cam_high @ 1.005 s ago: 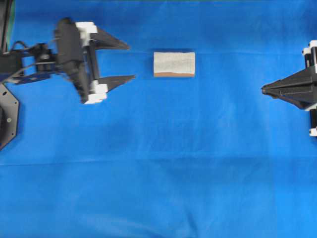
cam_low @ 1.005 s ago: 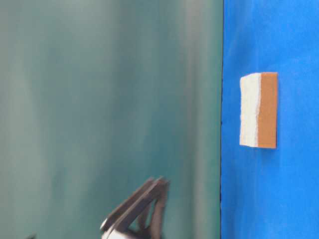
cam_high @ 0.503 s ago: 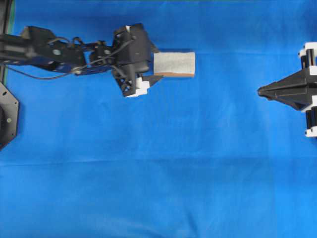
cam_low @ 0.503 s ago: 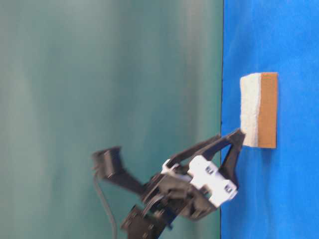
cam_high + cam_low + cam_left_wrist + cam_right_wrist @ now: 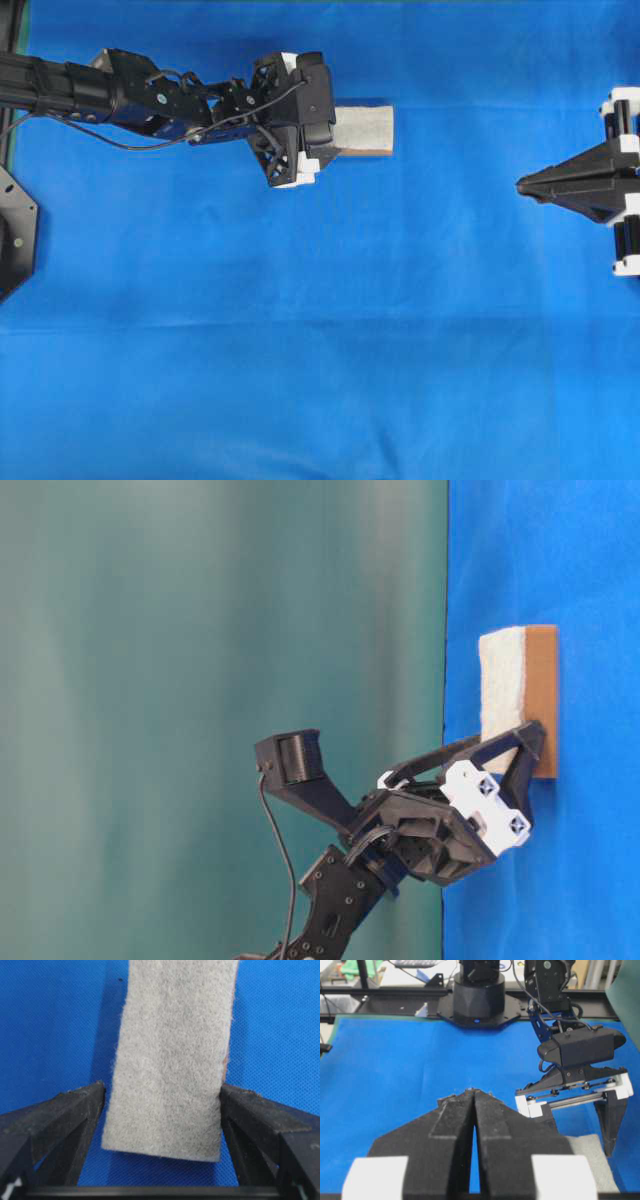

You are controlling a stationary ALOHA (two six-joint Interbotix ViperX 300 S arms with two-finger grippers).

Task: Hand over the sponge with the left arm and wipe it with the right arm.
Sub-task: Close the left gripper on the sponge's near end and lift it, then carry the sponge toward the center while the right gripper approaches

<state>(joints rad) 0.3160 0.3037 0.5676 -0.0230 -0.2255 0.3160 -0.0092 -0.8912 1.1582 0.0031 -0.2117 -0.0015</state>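
Observation:
The sponge (image 5: 365, 130) lies flat on the blue cloth, grey-white face up, with a thin orange-brown layer along its near edge. My left gripper (image 5: 325, 128) is lowered over the sponge's left end. In the left wrist view, the left gripper (image 5: 161, 1087) is open, one black finger on each side of the sponge (image 5: 172, 1050). A narrow gap shows on the left and the right finger sits close against the edge. From table level the fingertips (image 5: 535, 735) reach down beside the sponge (image 5: 503, 680). My right gripper (image 5: 522, 184) is shut and empty at the far right, pointing left.
The blue cloth (image 5: 320, 350) covers the whole table. Its back edge meets black arm bases and a frame (image 5: 475, 1005). In the right wrist view, the left arm's camera housing (image 5: 580, 1047) stands over the sponge (image 5: 592, 1160).
The left arm has swung right from the table's left side and come down, so its open fingers now straddle the sponge's end. The right gripper has hardly moved.

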